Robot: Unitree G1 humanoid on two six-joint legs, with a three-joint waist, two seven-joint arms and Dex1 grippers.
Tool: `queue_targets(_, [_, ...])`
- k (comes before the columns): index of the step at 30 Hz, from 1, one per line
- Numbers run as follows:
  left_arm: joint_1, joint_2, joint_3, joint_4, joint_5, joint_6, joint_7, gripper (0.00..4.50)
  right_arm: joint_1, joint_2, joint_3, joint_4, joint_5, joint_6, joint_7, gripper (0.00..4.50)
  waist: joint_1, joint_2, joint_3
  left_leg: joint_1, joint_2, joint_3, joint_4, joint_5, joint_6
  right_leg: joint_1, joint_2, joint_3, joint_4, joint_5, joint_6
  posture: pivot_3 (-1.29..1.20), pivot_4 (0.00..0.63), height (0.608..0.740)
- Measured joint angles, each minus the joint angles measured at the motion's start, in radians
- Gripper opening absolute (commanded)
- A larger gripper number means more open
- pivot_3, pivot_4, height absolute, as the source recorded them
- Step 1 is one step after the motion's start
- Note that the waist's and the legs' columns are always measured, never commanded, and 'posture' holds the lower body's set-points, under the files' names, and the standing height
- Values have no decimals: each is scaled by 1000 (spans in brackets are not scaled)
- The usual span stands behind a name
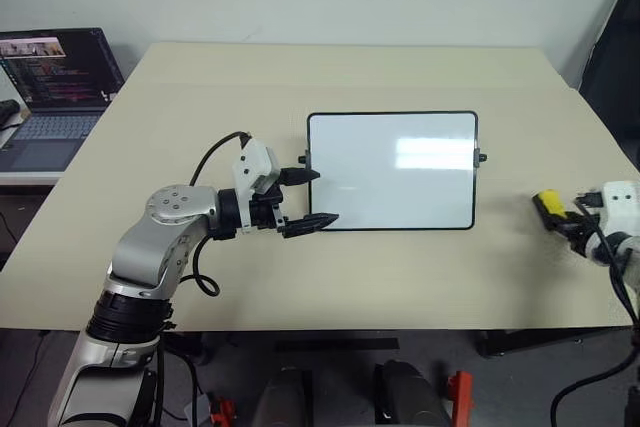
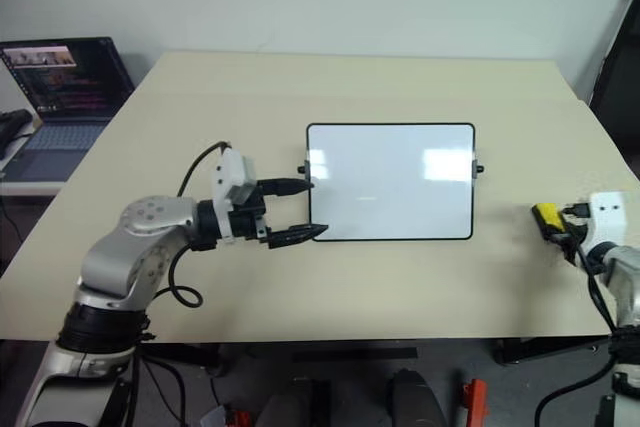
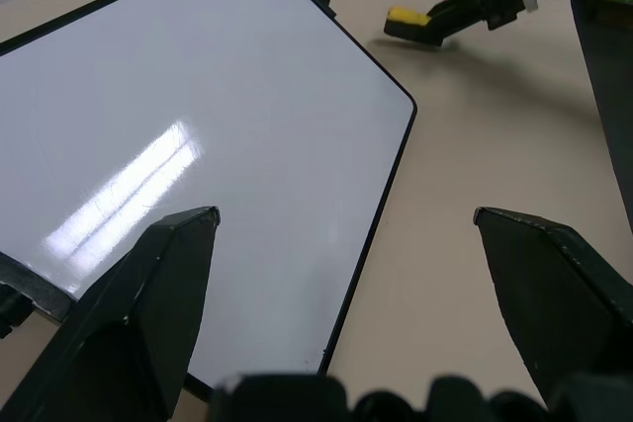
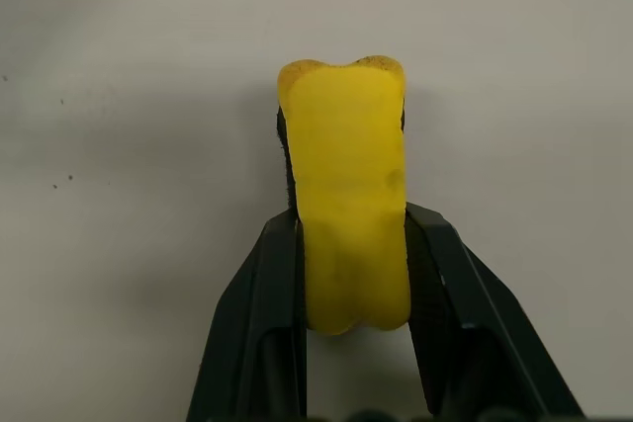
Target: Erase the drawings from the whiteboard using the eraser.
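Observation:
The whiteboard [image 1: 392, 172] lies flat in the middle of the tan table, black-framed, with small knobs on its sides. Its glossy white face looks blank, with no drawings to be seen. My left gripper [image 1: 326, 196] is open at the board's left edge, one finger by the side knob and the other at the near left corner. In the left wrist view the board's [image 3: 198, 126] near edge runs between those fingers. To the right of the board, low over the table, my right gripper [image 1: 562, 213] is shut on the yellow eraser [image 1: 548, 205]. The eraser [image 4: 346, 205] sticks out past the fingertips.
An open laptop [image 1: 50, 87] sits on a separate surface at the far left. The table [image 1: 300, 277] has bare room around the board, and its front edge runs close below my arms. A dark object [image 1: 615, 57] stands at the far right.

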Motion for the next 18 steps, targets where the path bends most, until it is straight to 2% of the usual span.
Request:
queue_targets(17, [48, 17, 17, -34, -1, 2, 18, 4500, -127, -13, 45, 175, -61, -43, -35, 973, 5, 0, 0, 1, 0, -1, 1, 0, 0, 2, 0, -1, 0, 0, 0, 0, 150, 740])
queue_targets(18, [48, 19, 21, -34, -1, 2, 18, 4500, -128, -13, 45, 177, -61, -43, -34, 1323, 5, 0, 0, 1, 0, -1, 1, 0, 0, 2, 0, -1, 0, 0, 0, 0, 150, 740])
